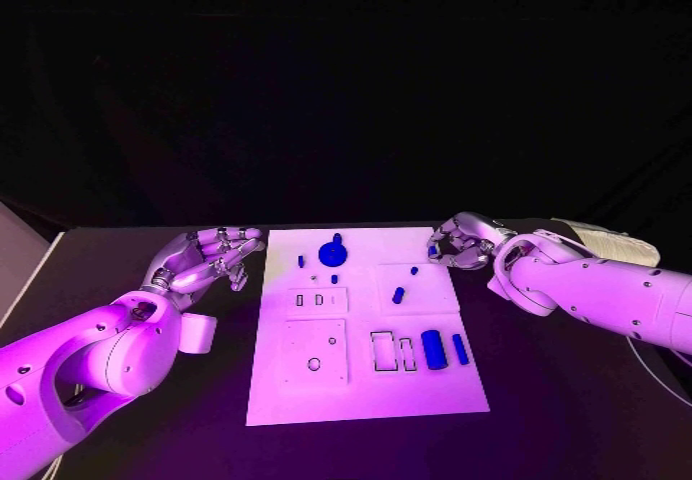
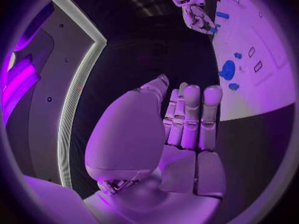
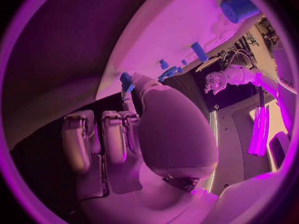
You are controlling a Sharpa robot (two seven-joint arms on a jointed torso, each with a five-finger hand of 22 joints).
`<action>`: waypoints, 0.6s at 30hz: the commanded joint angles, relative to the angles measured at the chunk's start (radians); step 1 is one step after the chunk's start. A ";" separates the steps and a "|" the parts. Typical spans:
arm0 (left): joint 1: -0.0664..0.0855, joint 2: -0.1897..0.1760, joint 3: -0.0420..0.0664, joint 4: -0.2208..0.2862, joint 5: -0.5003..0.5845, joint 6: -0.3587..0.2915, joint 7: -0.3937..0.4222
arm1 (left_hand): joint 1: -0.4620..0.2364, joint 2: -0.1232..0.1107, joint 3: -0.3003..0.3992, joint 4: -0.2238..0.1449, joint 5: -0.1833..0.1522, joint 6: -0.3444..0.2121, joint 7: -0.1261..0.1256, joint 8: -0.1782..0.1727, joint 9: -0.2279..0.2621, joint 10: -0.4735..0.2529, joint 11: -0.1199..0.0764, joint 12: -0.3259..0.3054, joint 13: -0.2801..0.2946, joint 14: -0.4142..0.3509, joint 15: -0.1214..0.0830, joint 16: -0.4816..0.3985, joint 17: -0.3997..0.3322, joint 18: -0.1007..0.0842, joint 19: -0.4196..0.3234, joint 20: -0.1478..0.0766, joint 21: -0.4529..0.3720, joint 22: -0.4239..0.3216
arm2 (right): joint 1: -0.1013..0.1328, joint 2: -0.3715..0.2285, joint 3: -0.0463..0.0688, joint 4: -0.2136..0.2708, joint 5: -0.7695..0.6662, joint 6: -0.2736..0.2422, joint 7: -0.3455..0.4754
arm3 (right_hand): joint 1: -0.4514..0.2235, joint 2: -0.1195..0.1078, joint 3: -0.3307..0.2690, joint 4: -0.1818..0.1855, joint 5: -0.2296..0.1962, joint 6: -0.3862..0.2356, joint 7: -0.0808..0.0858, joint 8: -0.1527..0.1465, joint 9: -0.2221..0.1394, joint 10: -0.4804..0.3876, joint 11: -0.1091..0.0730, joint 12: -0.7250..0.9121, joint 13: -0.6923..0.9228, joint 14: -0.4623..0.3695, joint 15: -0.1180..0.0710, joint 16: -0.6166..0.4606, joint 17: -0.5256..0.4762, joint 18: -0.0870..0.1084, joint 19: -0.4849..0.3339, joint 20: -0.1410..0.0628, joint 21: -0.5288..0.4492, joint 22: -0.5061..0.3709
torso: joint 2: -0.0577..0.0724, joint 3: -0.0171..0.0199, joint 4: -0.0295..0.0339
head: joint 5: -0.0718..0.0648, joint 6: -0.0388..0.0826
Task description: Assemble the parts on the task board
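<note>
In the middle of the black table (image 1: pixel 130 240) lies the white task board (image 1: pixel 364 395), with rectangular recesses and blue parts: a round knob (image 1: pixel 333 254), two long bars (image 1: pixel 434 349), small pegs. The left hand (image 1: pixel 214 257) hovers beside it, fingers apart, holding nothing. The right hand (image 1: pixel 462 241) pinches a small blue part (image 3: pixel 126 81) at the board's far right corner.
</note>
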 commanded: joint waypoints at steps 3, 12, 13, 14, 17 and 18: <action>-0.001 0.001 0.001 0.001 0.000 0.018 0.004 | -0.009 0.000 0.006 0.001 0.002 -0.007 -0.003 0.001 0.001 -0.008 -0.002 0.006 0.001 0.002 0.000 0.006 -0.001 -0.013 -0.005 0.001 0.007 0.001 | 0.005 -0.005 0.003 0.044 -0.019 -0.074 -0.024 | -0.009 0.001 0.008 0.000 -0.007 0.015 -0.007 0.008 0.004 0.105 -0.010 0.002 0.263 0.098 -0.006 0.007 0.243 -0.007 0.105 -0.008 0.005 0.263 | -0.002 -0.0017 -0.0001 | 0.002 0.000; -0.001 0.001 0.001 0.000 0.000 0.018 0.003 | -0.010 0.001 0.009 0.000 0.002 -0.007 -0.003 0.001 0.002 -0.009 -0.002 0.008 0.002 0.002 0.001 0.007 -0.001 -0.013 -0.006 0.002 0.008 0.001 | 0.036 0.004 0.004 0.152 -0.051 -0.119 -0.099 | -0.025 -0.001 0.016 0.000 -0.033 0.014 -0.009 0.016 0.008 0.105 -0.013 0.002 0.263 0.098 -0.007 0.007 0.243 -0.007 0.105 -0.009 0.005 0.263 | -0.001 -0.0010 -0.0009 | 0.011 0.001; -0.001 0.002 0.001 0.000 0.000 0.018 0.003 | -0.010 0.001 0.009 0.000 0.002 -0.007 -0.003 0.001 0.002 -0.009 -0.002 0.008 0.002 0.002 0.001 0.007 -0.001 -0.013 -0.006 0.002 0.008 0.001 | 0.038 0.009 0.004 0.169 -0.057 -0.123 -0.113 | -0.025 -0.001 0.016 0.000 -0.033 0.014 -0.009 0.016 0.008 0.105 -0.013 0.002 0.263 0.098 -0.007 0.007 0.243 -0.007 0.105 -0.009 0.005 0.263 | -0.002 -0.0008 -0.0017 | 0.013 0.002; -0.001 0.002 0.001 0.000 0.000 0.018 0.003 | -0.010 0.001 0.009 0.000 0.002 -0.007 -0.003 0.001 0.002 -0.009 -0.002 0.008 0.002 0.002 0.001 0.007 -0.001 -0.013 -0.006 0.002 0.008 0.001 | 0.040 0.016 0.004 0.186 -0.063 -0.127 -0.128 | -0.025 -0.001 0.016 0.000 -0.035 0.014 -0.010 0.017 0.008 0.105 -0.013 0.002 0.263 0.098 -0.007 0.007 0.242 -0.007 0.105 -0.009 0.005 0.263 | -0.001 -0.0001 -0.0016 | 0.013 0.002; -0.001 0.004 0.001 -0.001 0.000 0.020 0.002 | -0.010 0.001 0.009 0.000 0.002 -0.007 -0.003 0.001 0.002 -0.009 -0.002 0.008 0.002 0.002 0.001 0.007 -0.001 -0.013 -0.006 0.002 0.008 0.001 | 0.044 0.039 0.004 0.231 -0.078 -0.126 -0.171 | -0.026 -0.001 0.017 0.000 -0.035 0.014 -0.010 0.018 0.009 0.105 -0.013 0.002 0.263 0.097 -0.007 0.006 0.240 -0.007 0.105 -0.009 0.005 0.263 | -0.001 -0.0008 -0.0012 | 0.014 0.001; -0.001 0.005 0.001 -0.002 0.000 0.020 0.002 | -0.010 0.001 0.009 0.000 0.002 -0.007 -0.003 0.001 0.002 -0.009 -0.002 0.008 0.002 0.002 0.001 0.007 -0.001 -0.013 -0.007 0.002 0.008 0.001 | 0.045 0.046 0.004 0.244 -0.080 -0.123 -0.183 | -0.031 -0.004 0.017 0.001 -0.029 0.011 -0.009 0.018 0.009 0.105 -0.013 0.002 0.263 0.096 -0.008 0.005 0.236 -0.007 0.105 -0.010 0.005 0.263 | -0.001 -0.0010 -0.0008 | 0.016 0.000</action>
